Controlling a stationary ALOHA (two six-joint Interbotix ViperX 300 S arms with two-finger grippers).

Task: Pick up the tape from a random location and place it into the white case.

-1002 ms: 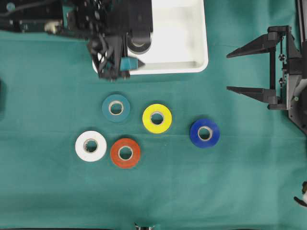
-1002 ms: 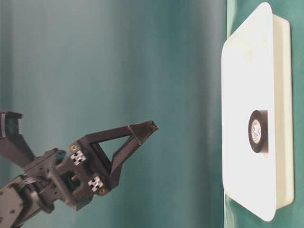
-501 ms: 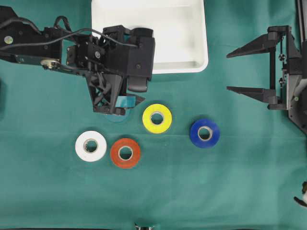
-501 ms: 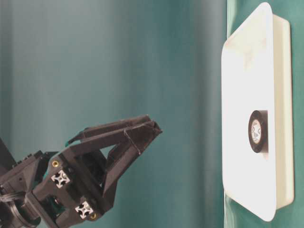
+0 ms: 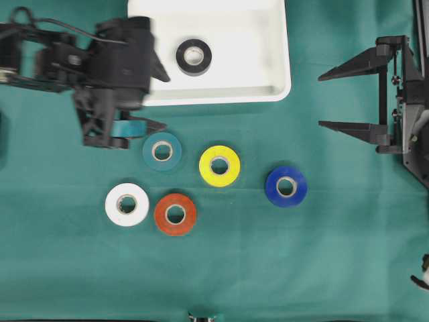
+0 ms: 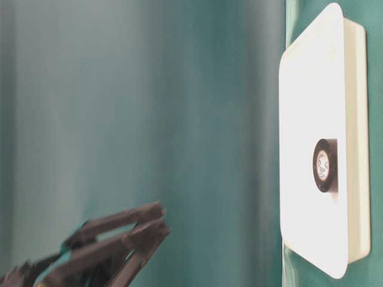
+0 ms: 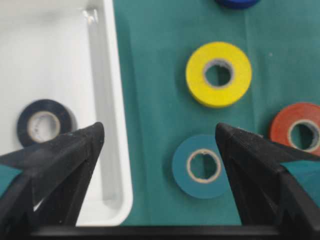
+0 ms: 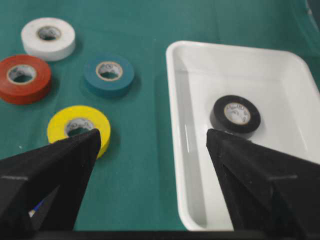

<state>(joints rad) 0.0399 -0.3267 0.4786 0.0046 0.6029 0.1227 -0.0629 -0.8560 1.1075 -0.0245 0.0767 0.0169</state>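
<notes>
Black tape (image 5: pixel 194 56) sits flat inside the white case (image 5: pixel 278 90). Teal (image 5: pixel 161 151), yellow (image 5: pixel 219 165), blue (image 5: pixel 286 186), red (image 5: pixel 175 214) and white (image 5: pixel 127 204) rolls are scattered on the green worktop (image 5: pixel 301 268). Left pincer (image 5: pixel 151 97) and right pincer (image 5: pixel 324 99) both gape apart, empty.

Robot lab bench: green cloth (image 5: pixel 348 268), staged coloured tape rolls (image 5: pixel 219 165), two fixed arms.
</notes>
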